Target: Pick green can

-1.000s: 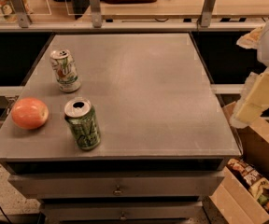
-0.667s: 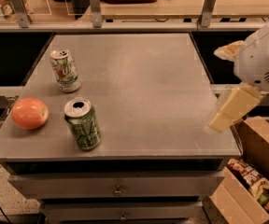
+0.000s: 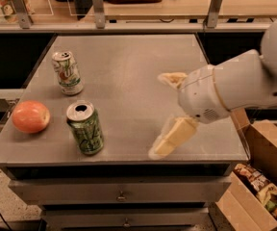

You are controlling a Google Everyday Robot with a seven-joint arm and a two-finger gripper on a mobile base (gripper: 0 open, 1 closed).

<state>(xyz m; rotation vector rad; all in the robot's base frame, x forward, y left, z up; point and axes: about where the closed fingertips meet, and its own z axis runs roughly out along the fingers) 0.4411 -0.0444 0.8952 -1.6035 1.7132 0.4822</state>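
Swung in from the right since a moment ago, the gripper (image 3: 158, 114) hangs over the table (image 3: 129, 52), fingers spread wide and empty. The green can (image 3: 85, 128) stands upright front-left, well apart from it, near an apple (image 3: 31, 116).

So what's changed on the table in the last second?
The hand swung in from the right edge, leftward over the table toward the green can; its fingers are open and hold nothing. The green can, white can and apple have not moved.
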